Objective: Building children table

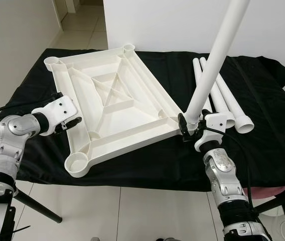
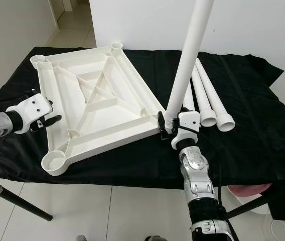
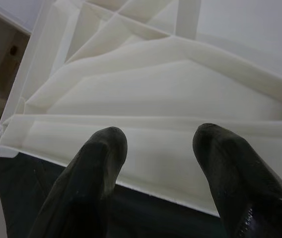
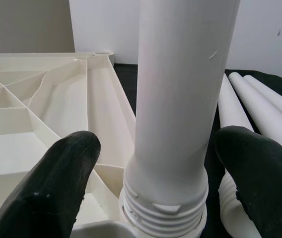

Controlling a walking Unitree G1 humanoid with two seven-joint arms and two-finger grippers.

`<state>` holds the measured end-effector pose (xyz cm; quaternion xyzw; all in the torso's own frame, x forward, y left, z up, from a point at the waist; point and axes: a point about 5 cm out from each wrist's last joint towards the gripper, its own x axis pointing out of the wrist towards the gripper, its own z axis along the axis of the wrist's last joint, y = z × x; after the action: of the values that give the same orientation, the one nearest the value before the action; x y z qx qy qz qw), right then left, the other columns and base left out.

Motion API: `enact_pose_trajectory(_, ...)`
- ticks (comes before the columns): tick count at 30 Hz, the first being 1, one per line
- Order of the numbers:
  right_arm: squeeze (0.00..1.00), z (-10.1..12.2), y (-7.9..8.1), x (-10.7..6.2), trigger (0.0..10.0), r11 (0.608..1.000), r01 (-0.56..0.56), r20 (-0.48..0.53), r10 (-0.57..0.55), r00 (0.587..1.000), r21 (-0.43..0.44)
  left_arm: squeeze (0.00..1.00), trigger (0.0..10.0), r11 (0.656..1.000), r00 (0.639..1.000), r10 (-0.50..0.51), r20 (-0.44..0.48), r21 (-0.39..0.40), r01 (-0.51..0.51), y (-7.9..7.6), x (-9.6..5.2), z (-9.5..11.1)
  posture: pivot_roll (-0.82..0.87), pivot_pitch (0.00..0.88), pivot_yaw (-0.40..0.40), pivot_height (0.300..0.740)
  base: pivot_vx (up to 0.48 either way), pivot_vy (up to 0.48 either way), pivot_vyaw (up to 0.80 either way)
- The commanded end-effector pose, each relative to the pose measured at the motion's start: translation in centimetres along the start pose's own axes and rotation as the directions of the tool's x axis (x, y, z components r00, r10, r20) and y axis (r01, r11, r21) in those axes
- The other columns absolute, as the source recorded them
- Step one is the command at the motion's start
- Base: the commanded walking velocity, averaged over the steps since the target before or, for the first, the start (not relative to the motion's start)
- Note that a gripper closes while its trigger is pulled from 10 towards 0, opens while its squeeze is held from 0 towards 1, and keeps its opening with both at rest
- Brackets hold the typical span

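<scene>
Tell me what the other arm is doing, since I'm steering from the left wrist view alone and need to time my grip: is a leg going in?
Observer: Yes. A white leg stands tilted, its threaded end at the near right corner of the tabletop.
Operator: Is the other gripper clamped on it?
Observer: No. The right gripper has its fingers astride the leg's base, with gaps on both sides.
Operator: Any legs to spare?
Observer: More legs lie on the black cloth, to the right of the tabletop.

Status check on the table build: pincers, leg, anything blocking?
Right pincer open around upright leg at tabletop corner socket, threads showing. Left pincer open at tabletop's left edge. Three spare legs lying alongside, not blocking.
</scene>
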<state>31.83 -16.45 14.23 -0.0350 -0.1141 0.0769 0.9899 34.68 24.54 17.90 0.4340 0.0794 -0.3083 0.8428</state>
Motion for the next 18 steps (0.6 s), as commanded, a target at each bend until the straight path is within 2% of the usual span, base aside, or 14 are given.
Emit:
enact_pose_trajectory(1,0.0,-0.4,0.2,-0.2,10.0,1.0,-0.005,-0.009,0.005,1.0,0.009,0.0,10.0,0.999,1.0,-0.021,-0.021,0.029,0.022,-0.2,-0.1,-0.3,-0.03,0.024,0.013,0.74,0.0,0.0,0.0)
enact_pose_trajectory(6,0.0,-0.2,-0.2,0.1,10.0,1.0,0.005,-0.002,-0.005,1.0,0.007,0.0,10.0,0.99,0.991,-0.132,-0.022,0.053,0.133,-2.4,0.3,-0.4,-0.03,0.027,0.017,0.74,0.0,0.0,0.0)
enact_pose_trajectory(7,0.0,-0.2,-0.2,0.1,10.0,1.0,0.005,-0.002,-0.005,1.0,0.007,0.0,10.0,0.99,0.991,-0.132,-0.022,0.053,0.133,-2.4,0.3,-0.4,-0.03,0.027,0.017,0.74,0.0,0.0,0.0)
enact_pose_trajectory(14,0.0,0.5,-0.5,1.3,10.0,1.0,0.018,0.014,-0.018,1.0,0.001,0.0,10.0,0.967,0.967,-0.252,0.045,0.058,0.25,-6.0,1.7,0.6,-0.03,0.036,0.016,0.74,0.0,0.0,0.0)
enact_pose_trajectory(18,0.0,0.8,-0.8,2.1,10.0,0.999,0.034,0.009,-0.034,0.999,-0.008,0.0,10.0,0.958,0.956,-0.284,0.078,0.056,0.28,-7.0,2.1,1.2,-0.03,0.042,0.016,0.74,0.0,0.0,0.0)
